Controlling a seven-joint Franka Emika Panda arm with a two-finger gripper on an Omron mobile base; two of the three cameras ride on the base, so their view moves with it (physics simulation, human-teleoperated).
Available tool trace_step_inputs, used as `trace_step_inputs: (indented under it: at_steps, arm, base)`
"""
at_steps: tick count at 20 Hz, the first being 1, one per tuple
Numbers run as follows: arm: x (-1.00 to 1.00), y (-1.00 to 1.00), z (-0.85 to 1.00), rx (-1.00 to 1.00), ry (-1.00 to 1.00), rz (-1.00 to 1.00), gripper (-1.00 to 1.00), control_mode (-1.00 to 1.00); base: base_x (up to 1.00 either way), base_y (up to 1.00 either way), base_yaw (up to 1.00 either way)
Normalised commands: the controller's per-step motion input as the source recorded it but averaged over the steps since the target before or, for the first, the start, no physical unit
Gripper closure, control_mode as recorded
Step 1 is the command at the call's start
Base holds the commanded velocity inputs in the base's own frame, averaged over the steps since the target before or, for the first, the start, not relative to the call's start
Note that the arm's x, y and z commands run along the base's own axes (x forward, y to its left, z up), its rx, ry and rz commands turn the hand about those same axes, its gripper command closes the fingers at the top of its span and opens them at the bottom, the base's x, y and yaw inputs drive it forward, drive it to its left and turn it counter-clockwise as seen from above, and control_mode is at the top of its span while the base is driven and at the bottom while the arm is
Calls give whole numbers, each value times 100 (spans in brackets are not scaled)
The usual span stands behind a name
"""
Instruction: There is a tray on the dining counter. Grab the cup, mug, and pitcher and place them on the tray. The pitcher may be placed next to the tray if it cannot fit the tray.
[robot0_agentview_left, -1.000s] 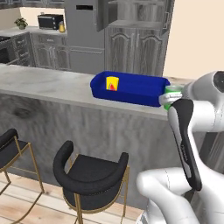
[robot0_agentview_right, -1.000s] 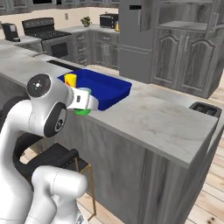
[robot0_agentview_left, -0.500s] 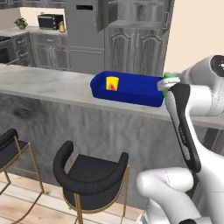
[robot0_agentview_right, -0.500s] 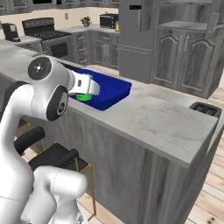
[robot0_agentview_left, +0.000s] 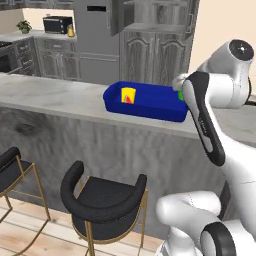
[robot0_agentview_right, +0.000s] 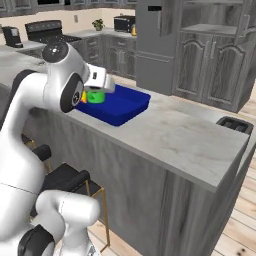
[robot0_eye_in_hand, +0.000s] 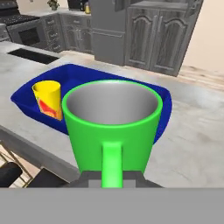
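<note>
My gripper (robot0_eye_in_hand: 113, 180) is shut on the handle of the green mug (robot0_eye_in_hand: 111, 127), which stays upright with its grey inside showing. The mug (robot0_agentview_right: 95, 96) hangs just over the near right end of the deep-blue tray (robot0_agentview_right: 125, 109) on the dining counter (robot0_agentview_right: 175, 142). In the left base view my forearm covers most of the mug (robot0_agentview_left: 180, 94) at the tray's (robot0_agentview_left: 150, 106) right end. The yellow cup (robot0_eye_in_hand: 48, 99) with its red-orange mark stands upright inside the tray (robot0_eye_in_hand: 162, 114) at its far left end, also seen as the cup (robot0_agentview_left: 128, 94). The pitcher is out of view.
Black bar stools (robot0_agentview_left: 102, 200) stand below the counter front (robot0_agentview_left: 75, 145), another stool (robot0_agentview_right: 62, 177) beside my base. A dark slotted appliance (robot0_agentview_right: 234, 125) sits at the counter's right end. Bare stone top (robot0_eye_in_hand: 192, 140) spreads right of the tray. Grey cabinets line the back wall.
My arm has carried the green mug up from the counter's front edge and inward, so it now hangs over the tray's right end. The cup and tray have not moved.
</note>
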Motion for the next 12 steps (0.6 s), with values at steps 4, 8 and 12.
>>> trace_step_inputs:
  at_steps: [4,8,12]
  arm:
    - [62,12,0,0,9,12,100,-100]
    - [70,8,-3,0,5,16,100,-100]
    - [52,2,-29,0,0,18,100,-100]
  base:
    - [0,0,0]
    - [0,0,0]
    - [0,0,0]
